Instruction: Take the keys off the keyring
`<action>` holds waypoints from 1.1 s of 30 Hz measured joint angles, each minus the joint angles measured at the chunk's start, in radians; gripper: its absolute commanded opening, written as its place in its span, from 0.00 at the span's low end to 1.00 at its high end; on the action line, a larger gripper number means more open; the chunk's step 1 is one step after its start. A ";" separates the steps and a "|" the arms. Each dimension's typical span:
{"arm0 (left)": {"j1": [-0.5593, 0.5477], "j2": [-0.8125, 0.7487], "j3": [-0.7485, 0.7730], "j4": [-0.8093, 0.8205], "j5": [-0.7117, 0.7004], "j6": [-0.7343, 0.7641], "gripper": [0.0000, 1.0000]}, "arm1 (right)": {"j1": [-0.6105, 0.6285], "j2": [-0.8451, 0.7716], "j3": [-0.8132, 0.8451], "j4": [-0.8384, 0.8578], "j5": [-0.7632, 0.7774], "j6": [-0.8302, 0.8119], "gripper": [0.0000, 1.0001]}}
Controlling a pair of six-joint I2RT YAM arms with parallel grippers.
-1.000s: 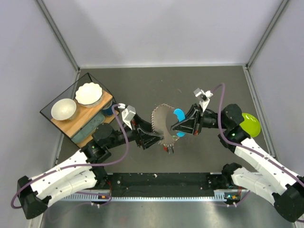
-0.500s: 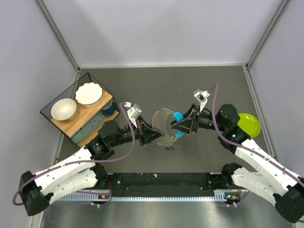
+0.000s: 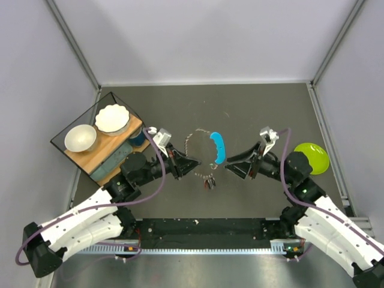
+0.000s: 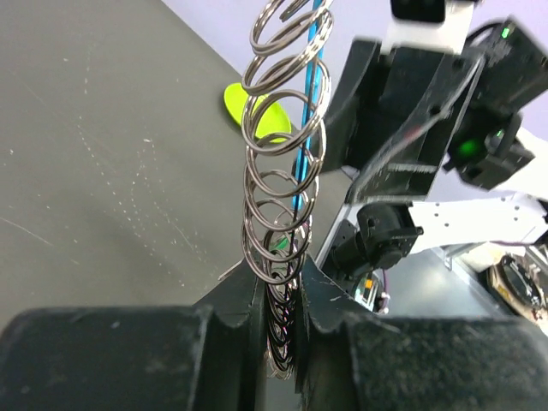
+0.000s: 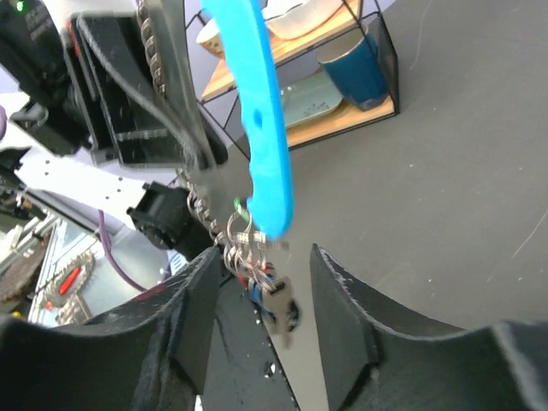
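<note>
A chain of silver split rings, the keyring [image 3: 192,141], arcs up from my left gripper [image 3: 192,166] to a curved blue plastic handle [image 3: 218,147]. The keys [image 3: 209,182] dangle in a small bunch below it, over the table. In the left wrist view the stacked rings [image 4: 278,171] run down between the jaws of the left gripper [image 4: 281,287], which is shut on them. My right gripper [image 3: 230,168] stands open just right of the handle, touching nothing. In its wrist view the keys [image 5: 278,308] and the blue handle [image 5: 265,128] hang in front of the open right gripper [image 5: 265,253].
A black wire shelf [image 3: 99,141] at the left holds two white bowls [image 3: 80,137] and a dark blue cup [image 3: 137,137]. A lime-green plate [image 3: 312,157] lies at the right, behind the right arm.
My right gripper has opened, let go of the blue handle and drawn back to the right. The left gripper has closed on the rings, which now hang from it alone.
</note>
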 measured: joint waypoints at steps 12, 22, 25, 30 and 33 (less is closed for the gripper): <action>0.089 -0.043 -0.006 0.106 0.059 -0.173 0.00 | 0.005 -0.078 -0.218 0.331 0.005 0.023 0.30; 0.090 -0.042 -0.011 0.175 0.105 -0.252 0.00 | 0.075 0.093 -0.207 0.492 0.073 0.026 0.29; 0.090 -0.039 -0.014 0.178 0.097 -0.248 0.00 | 0.091 0.128 -0.175 0.476 0.077 0.024 0.28; 0.089 -0.034 -0.013 0.145 0.059 -0.195 0.00 | 0.190 0.042 -0.140 0.419 0.152 -0.035 0.28; 0.086 -0.034 -0.014 0.131 0.054 -0.166 0.00 | 0.206 -0.019 -0.143 0.398 0.198 -0.060 0.27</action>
